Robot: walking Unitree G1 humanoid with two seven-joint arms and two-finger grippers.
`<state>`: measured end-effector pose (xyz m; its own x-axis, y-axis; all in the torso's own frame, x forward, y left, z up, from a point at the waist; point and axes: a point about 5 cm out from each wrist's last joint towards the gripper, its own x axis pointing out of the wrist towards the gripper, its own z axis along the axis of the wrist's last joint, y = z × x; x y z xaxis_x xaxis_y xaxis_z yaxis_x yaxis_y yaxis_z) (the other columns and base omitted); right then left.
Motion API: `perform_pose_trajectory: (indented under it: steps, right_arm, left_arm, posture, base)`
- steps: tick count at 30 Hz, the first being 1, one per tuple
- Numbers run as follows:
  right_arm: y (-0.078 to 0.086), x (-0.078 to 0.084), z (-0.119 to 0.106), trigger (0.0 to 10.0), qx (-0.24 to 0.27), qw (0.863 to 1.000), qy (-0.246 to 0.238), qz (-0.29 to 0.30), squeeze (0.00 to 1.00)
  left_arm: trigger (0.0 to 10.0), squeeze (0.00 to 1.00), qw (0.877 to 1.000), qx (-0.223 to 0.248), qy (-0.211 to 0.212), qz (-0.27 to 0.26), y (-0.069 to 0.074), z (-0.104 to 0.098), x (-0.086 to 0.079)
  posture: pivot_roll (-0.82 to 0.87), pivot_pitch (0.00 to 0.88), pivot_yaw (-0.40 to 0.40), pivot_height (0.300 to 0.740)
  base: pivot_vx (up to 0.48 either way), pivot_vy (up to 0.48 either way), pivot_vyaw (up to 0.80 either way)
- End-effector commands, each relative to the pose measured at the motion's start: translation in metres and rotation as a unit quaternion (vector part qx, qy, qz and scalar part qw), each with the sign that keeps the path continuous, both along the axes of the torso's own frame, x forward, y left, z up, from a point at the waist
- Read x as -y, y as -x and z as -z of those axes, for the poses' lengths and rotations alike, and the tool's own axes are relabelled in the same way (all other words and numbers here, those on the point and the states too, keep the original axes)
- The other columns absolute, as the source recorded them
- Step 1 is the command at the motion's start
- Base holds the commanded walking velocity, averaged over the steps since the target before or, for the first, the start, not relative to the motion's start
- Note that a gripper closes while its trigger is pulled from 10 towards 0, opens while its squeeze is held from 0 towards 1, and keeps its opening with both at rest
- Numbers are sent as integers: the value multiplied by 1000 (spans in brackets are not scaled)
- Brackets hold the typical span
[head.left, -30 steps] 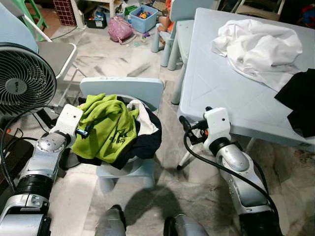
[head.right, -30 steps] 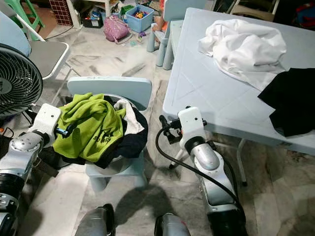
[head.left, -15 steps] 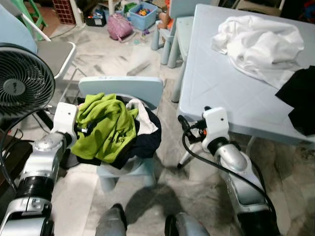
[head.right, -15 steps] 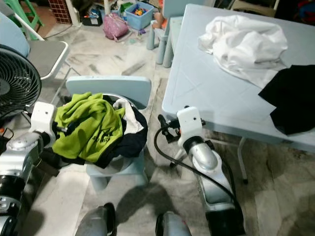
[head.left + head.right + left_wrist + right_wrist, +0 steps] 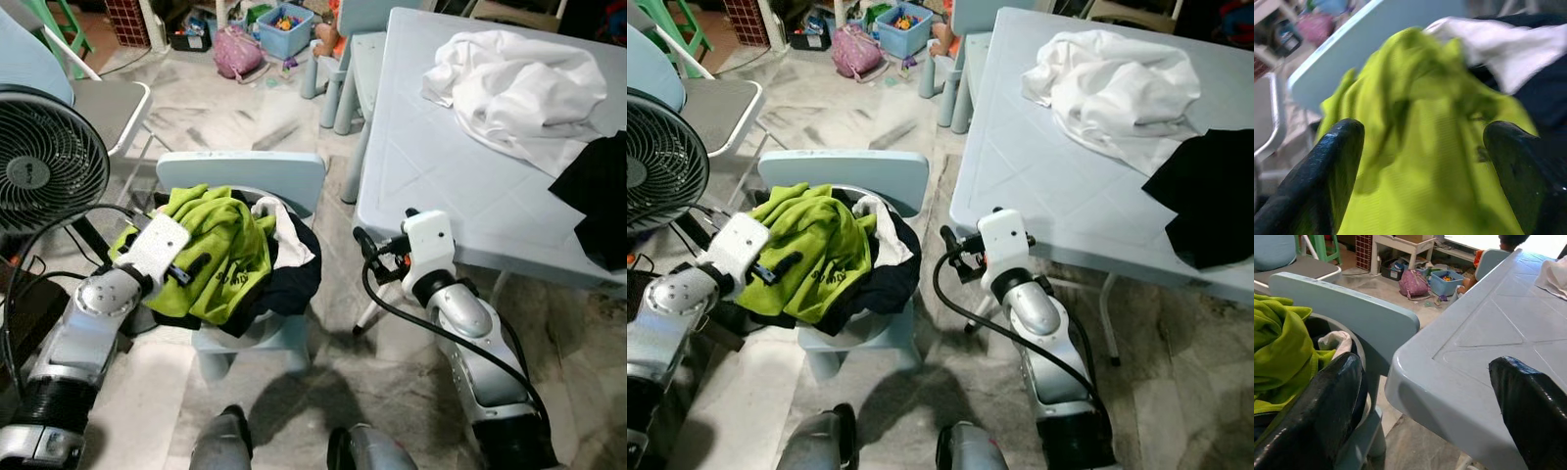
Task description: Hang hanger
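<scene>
A lime green garment [image 5: 223,245] tops a heap of dark and white clothes in a basin on a small pale blue chair [image 5: 245,176]. My left gripper [image 5: 194,268] lies over the green garment's left part, open, its fingers [image 5: 1337,147] spread wide just above the cloth with nothing held. My right gripper [image 5: 377,245] hovers open between the chair and the near corner of the pale blue table [image 5: 431,166], holding nothing. In the right wrist view its fingers [image 5: 1327,396] frame the chair back [image 5: 1347,303] and the table corner [image 5: 1415,362].
A white garment [image 5: 514,83] and a black one [image 5: 598,196] lie on the table. A floor fan [image 5: 44,162] stands at the left with a grey chair [image 5: 108,108] behind it. Toys, a pink bag [image 5: 238,54] and a blue bin [image 5: 284,29] litter the far floor.
My left gripper has swung from the pile's left edge in over the green garment. The right arm has hardly moved.
</scene>
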<state>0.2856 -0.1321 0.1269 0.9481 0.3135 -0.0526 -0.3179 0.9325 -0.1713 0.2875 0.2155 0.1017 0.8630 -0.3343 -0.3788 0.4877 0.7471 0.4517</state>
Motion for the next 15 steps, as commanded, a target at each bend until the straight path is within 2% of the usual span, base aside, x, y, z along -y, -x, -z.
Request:
perform_pose_trajectory:
  steps: [1, 4, 7, 9, 12, 14, 15]
  right_arm:
    - [0, 3, 1, 10000, 0, 1000, 3, 6, 0]
    - [0, 3, 2, 10000, -1, 1000, 4, 7, 0]
    - [0, 3, 3, 10000, -2, 1000, 4, 6, 0]
    - [-1, 1, 4, 10000, -4, 1000, 4, 3, 0]
    - [-2, 0, 5, 10000, -5, 1000, 4, 1, 0]
    - [-3, -2, 5, 10000, -6, 1000, 4, -1, 0]
    - [-3, -3, 6, 10000, -7, 1000, 4, -2, 0]
  left_arm:
    - [10000, 0, 999, -12, 5, 40, 11, 5, 10]
    - [10000, 0, 996, -33, 13, 77, 27, 10, 18]
    - [10000, 0, 995, -39, 12, 86, 32, 11, 19]
    - [10000, 0, 992, -53, 13, 112, 41, 11, 22]
    - [10000, 0, 989, -64, 12, 130, 47, 11, 23]
    - [10000, 0, 981, -103, -8, 161, 58, 13, 17]
    - [10000, 0, 975, -133, -38, 173, 64, 17, 8]
  posture:
    - [-22, 141, -49, 740]
    - [-17, 142, -50, 740]
    - [-17, 142, -50, 740]
    - [4, 139, -58, 740]
    - [4, 139, -58, 740]
    - [11, 139, -59, 740]
    - [11, 139, -59, 740]
  base:
    - [0, 0, 0]
    - [0, 0, 0]
    - [0, 0, 0]
    - [0, 0, 0]
    - [0, 0, 0]
    - [0, 0, 0]
    - [0, 0, 0]
